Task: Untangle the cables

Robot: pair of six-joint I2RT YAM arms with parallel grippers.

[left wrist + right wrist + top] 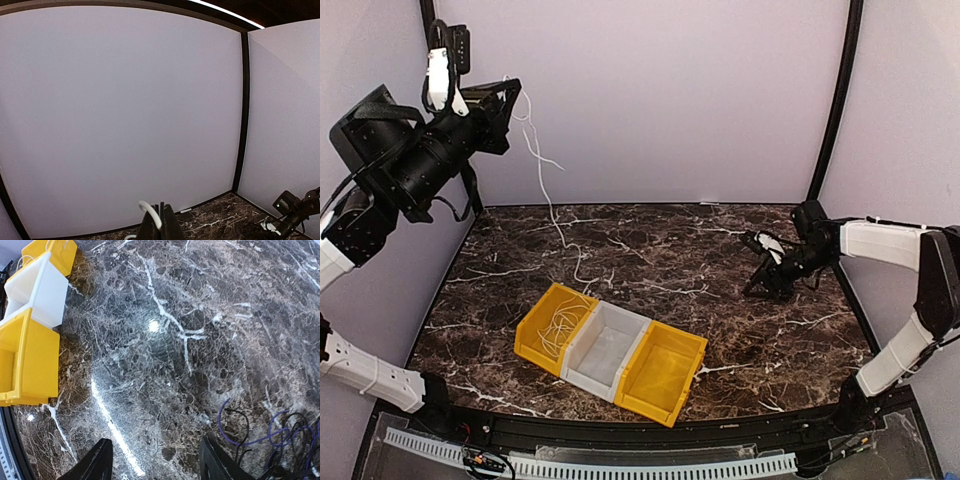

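My left gripper (512,92) is raised high at the back left and is shut on a thin white cable (552,205). The cable hangs down from it and trails over the table into the left yellow bin (555,327), where more white cable lies coiled. In the left wrist view the fingers (161,225) pinch a white loop of the cable (150,211). My right gripper (752,240) is open and empty, low over the table at the right. A tangle of purple and black cables (272,440) lies by its right finger in the right wrist view.
Three bins stand in a row at the front middle: yellow, white (607,347), yellow (662,370). They also show at the top left of the right wrist view (35,315). A black post (835,100) stands at the back right corner.
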